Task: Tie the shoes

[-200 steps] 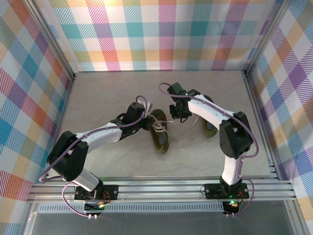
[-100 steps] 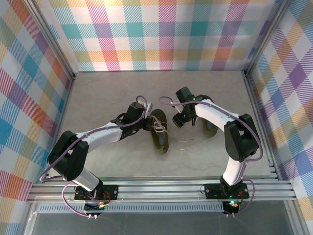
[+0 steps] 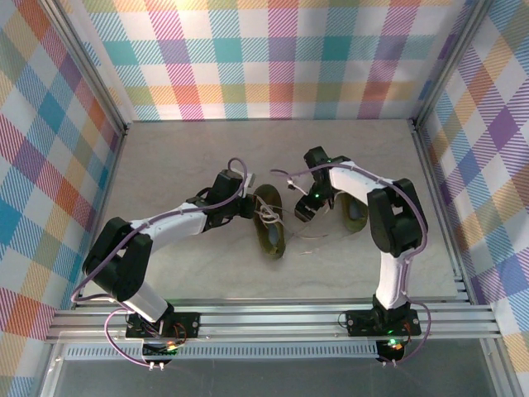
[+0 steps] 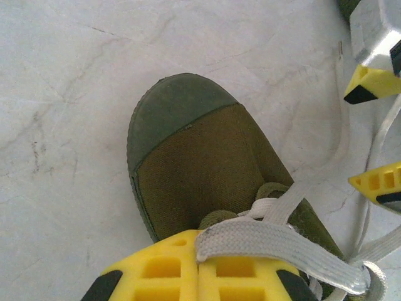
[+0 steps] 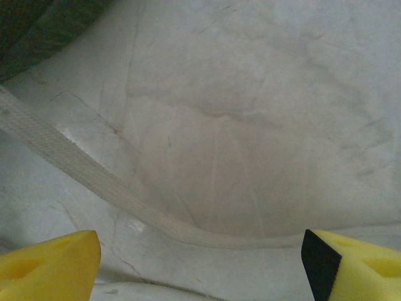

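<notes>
Left gripper (image 4: 199, 251): clenched. A flat lace (image 4: 276, 244) comes out at the seam between the 2 pads, so I read it as pinched there, right over the tongue of the near shoe (image 4: 200, 163).

Right gripper (image 5: 200, 263): jaws spread wide, holding nothing. It hovers low over the table with 1 slack lace strand (image 5: 94, 169) lying flat on the surface between its fingers. In the overhead view it sits just right of the near shoe (image 3: 271, 225), between the 2 shoes.

Progress, my read: early.
- Near shoe: laces bunched loose at the tongue, no bow or finished knot visible. 1 end held, the other end on the table, not yet picked up.
- Far shoe (image 3: 355, 215): right of the right gripper, partly under the right arm. Can't tell its lace state, and neither gripper is on it.
- Left to do: cross, loop and cinch on shoe 1, then all of shoe 2.

Table (image 3: 182, 157): pale grey-beige, marbled, matte, with faint scuffs. Thin laces lie flat on it, so they could be hard to pick up.

Room: pastel plaid walls (image 3: 273, 58) on 3 sides, and an aluminium rail (image 3: 273, 322) at the near edge carries both arm bases.
</notes>
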